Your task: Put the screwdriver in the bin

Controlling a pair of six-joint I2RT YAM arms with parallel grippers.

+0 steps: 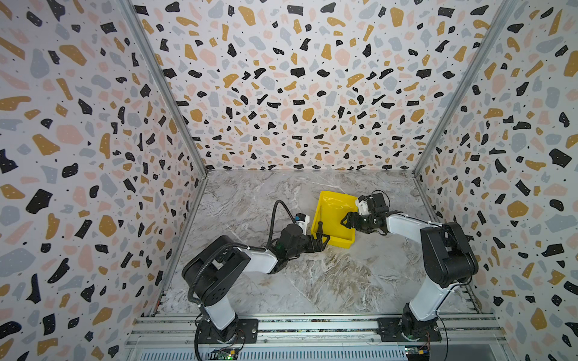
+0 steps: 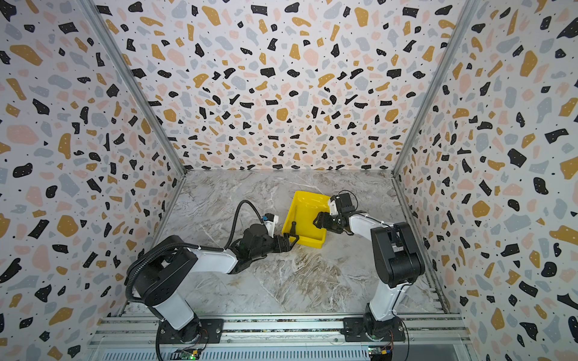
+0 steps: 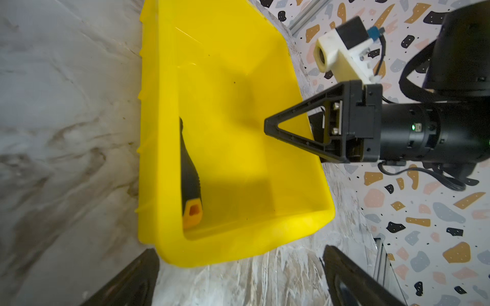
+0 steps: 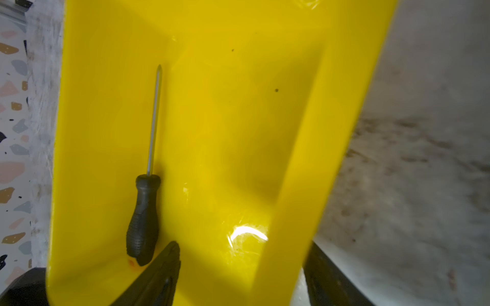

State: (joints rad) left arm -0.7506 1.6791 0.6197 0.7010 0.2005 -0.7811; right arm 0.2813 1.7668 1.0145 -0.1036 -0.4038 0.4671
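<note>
On the bench [image 1: 312, 281], slightly right of its middle, stands the yellow bin [image 1: 339, 242]. The screwdriver [image 4: 144, 212] lies flat on the bin floor along the long wall nearer the left arm, with its shaft toward the far end and its orange butt by the near end wall. Right tool [image 1: 344, 222]: jaws wide and empty, with the opposite long wall between them in the wrist view. Left tool [image 1: 323, 242]: jaws wide and empty, just beside the bin's near corner, apart from the screwdriver.

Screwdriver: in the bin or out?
In. The screwdriver lies flat on the floor of the bin, along one long wall and wholly inside the rim; both top views show the same.
</note>
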